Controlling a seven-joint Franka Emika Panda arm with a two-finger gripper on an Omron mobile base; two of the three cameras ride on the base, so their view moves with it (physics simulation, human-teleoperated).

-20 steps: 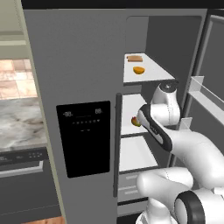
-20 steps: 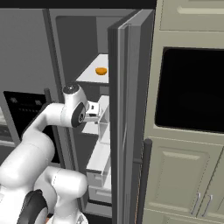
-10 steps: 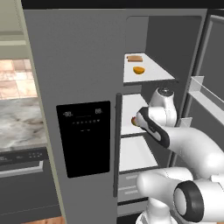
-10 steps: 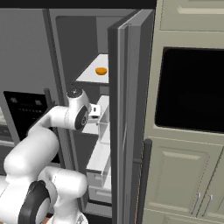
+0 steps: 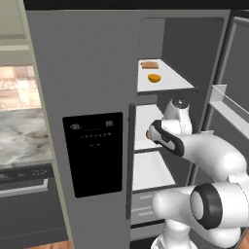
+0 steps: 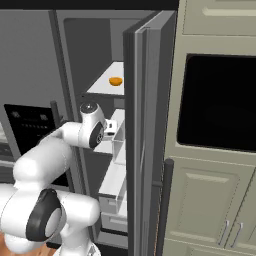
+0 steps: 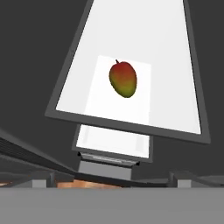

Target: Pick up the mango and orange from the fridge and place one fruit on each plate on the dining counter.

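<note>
Your oval mango, skin blending red at the stem end into yellow-green below, lies alone on a white fridge shelf in the hand view, well clear of the shelf's edges, with a short dark stem tip pointing away. From the left base view you catch just a sliver of it on the middle shelf, tucked behind the white arm's wrist. That view also gives you the half-round, plain orange fruit on the shelf above, beside a flat brown item you cannot identify; the right base view shows the orange past the edge of the open matte grey fridge door. The gripper's fingers show at the bottom of the hand view, and its jaws stand wide apart, empty, above the mango.
</note>
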